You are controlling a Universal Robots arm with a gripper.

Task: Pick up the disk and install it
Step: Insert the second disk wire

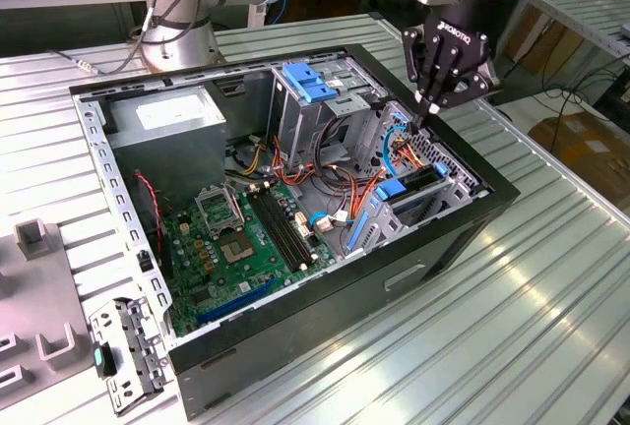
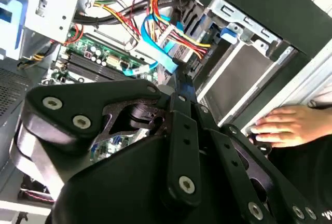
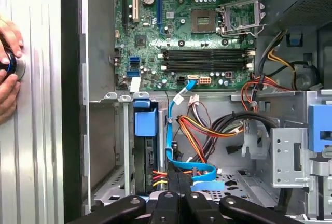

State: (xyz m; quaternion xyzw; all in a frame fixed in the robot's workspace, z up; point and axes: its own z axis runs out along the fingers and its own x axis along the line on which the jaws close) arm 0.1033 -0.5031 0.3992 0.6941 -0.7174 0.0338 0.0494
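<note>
Blue carrier rails mark the disk (image 3: 144,146), seated on edge in the drive bay (image 3: 111,146) at the case's (image 1: 472,213) front corner, cables plugged behind it. My gripper (image 1: 434,102) hovers just above that bay, fingers drawn together, holding nothing. A person's hand (image 2: 290,125) rests on the table beside the case, holding a small round object. Motherboard (image 1: 246,238) lies on the case floor.
</note>
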